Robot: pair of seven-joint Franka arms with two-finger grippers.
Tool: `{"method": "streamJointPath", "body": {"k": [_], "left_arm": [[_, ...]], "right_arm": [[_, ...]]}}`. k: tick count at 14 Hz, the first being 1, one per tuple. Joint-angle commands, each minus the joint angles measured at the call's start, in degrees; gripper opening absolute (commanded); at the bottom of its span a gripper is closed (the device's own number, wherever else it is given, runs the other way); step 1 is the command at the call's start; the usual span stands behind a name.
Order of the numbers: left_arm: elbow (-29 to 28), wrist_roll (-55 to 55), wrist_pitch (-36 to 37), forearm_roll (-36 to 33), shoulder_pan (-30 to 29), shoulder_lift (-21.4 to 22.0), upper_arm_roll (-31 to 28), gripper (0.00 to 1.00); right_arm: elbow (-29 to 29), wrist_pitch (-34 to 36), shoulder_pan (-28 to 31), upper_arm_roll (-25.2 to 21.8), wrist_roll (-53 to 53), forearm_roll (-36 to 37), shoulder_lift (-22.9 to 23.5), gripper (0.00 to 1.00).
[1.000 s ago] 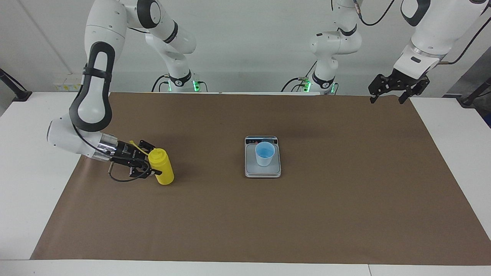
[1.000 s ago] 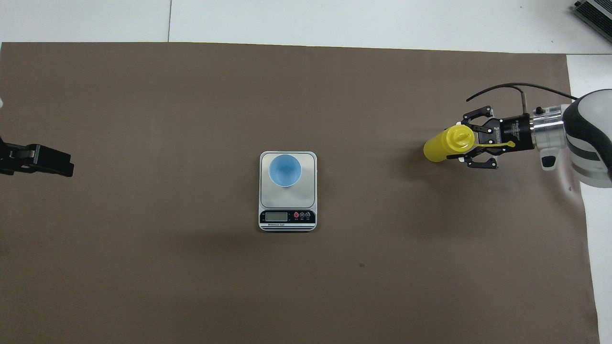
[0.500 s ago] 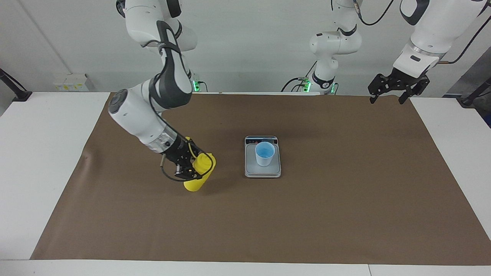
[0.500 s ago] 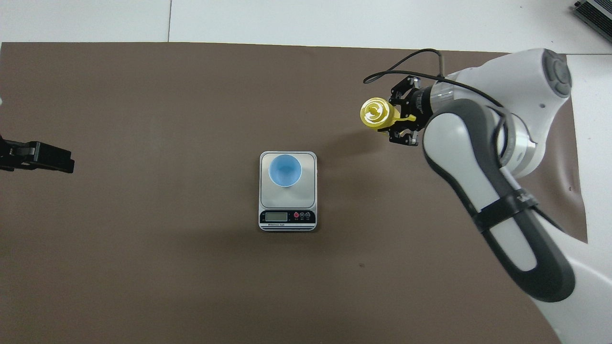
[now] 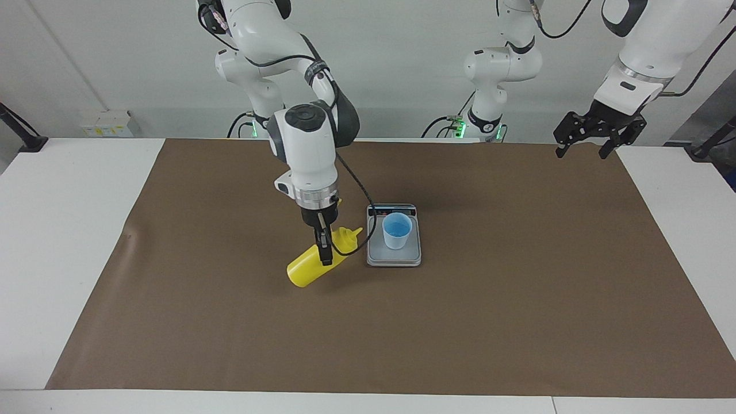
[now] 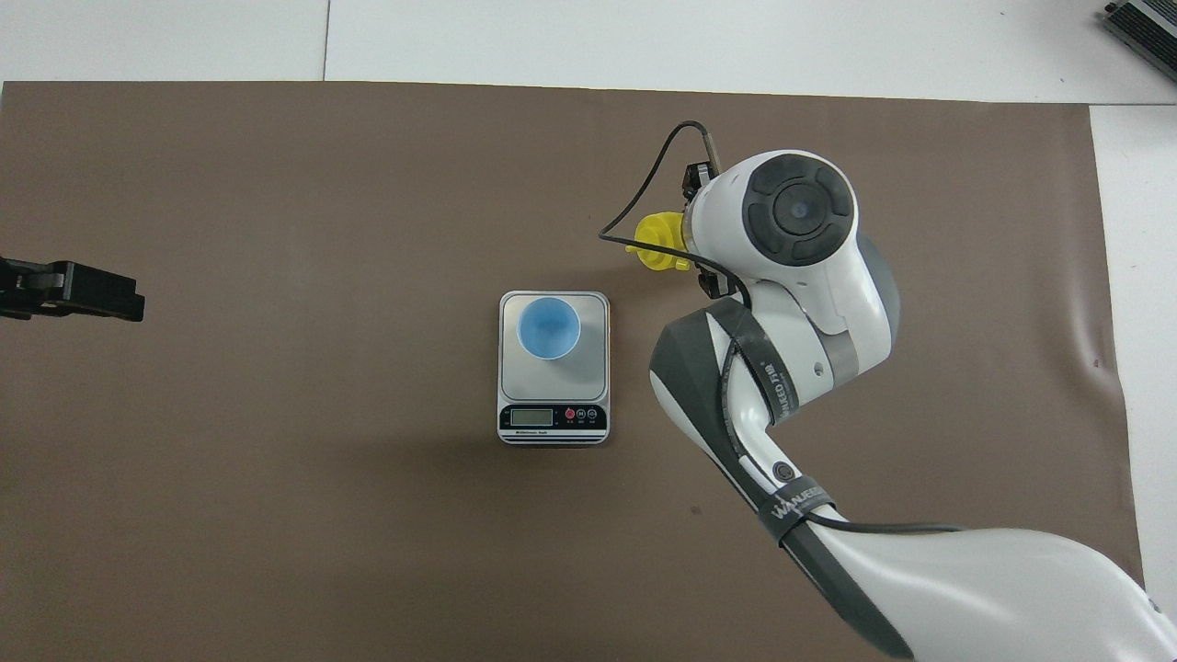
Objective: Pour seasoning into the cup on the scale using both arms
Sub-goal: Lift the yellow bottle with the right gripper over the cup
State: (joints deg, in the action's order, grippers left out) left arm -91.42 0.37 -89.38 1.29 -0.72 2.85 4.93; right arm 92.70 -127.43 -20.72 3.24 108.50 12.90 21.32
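Since the earlier frame, right claw [image 5: 326, 253] had swung from the right arm's end of the worktop [image 5: 57, 241] to just beside the scale [image 5: 394, 257], clamped on the seasoning [image 5: 307, 268]. Bottle now tilted, nozzle pointing toward the scale, base lower. Cup [image 5: 397, 230] upright on the scale plate, unmoved. Left claw [image 5: 598, 131] waited, jaws spread, over the brown mat's [image 5: 517, 316] edge. Facing view showed the whole bottle; overhead, the arm's wrist hid all but the nozzle end [image 6: 657, 248]. Both views showed the scale's display [image 6: 531, 416].
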Motion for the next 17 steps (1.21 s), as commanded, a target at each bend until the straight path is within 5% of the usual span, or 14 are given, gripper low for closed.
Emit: {"method": "streamJointPath", "body": {"k": [1, 5, 17], "left_arm": [[-2.5, -0.5, -0.8, 0.7, 0.2, 1.9, 0.0, 1.0], [-2.5, -0.5, -0.9, 0.6, -0.6, 1.9, -0.3, 1.0], [-2.5, -0.5, -0.9, 0.6, -0.6, 1.9, -0.3, 1.0]], "right_arm": [[0.5, -1.1, -2.3, -0.1, 2.2, 6.2, -0.2, 0.0], [5.2, -5.5, -7.0, -0.1, 2.1, 18.0, -0.8, 0.0], [9.6, -2.6, -11.6, 0.0, 9.4, 43.0, -3.9, 0.0]]}}
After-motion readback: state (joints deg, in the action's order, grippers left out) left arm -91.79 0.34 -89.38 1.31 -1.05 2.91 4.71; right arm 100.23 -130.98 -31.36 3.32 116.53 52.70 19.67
